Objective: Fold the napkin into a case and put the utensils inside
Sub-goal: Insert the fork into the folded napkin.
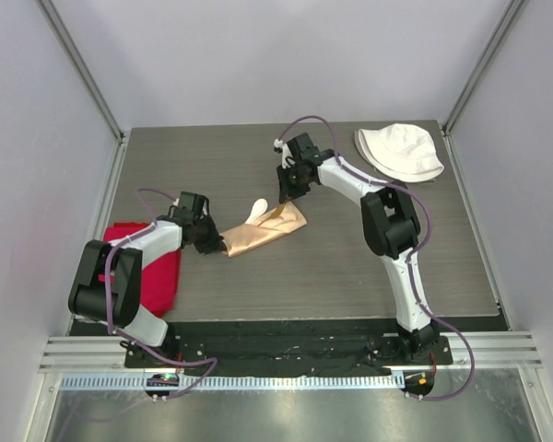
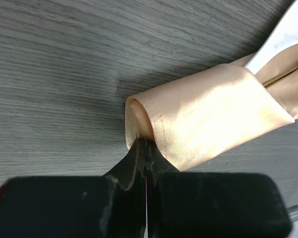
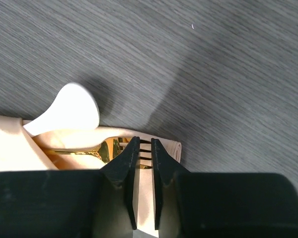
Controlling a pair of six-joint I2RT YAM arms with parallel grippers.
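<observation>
On the table (image 1: pixel 350 267), the napkin (image 1: pixel 267 232) lies folded as a narrow case, spoon (image 3: pixel 69 111) and fork (image 3: pixel 107 148) protruding from its right end, left gripper (image 2: pixel 144 145) clamped on its left fold, right gripper (image 3: pixel 144 148) jaws a slit apart over the fork's tines.

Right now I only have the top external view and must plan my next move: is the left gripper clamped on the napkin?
Observer: Yes; the left wrist view shows the left gripper shut on the napkin at its rolled end.
Operator: And under the right one?
Observer: Tines of the gold fork show between the narrowly parted jaws of the right gripper.
Operator: Is it tucked in?
Observer: Its handle runs under the napkin's flap, beside the spoon.
</observation>
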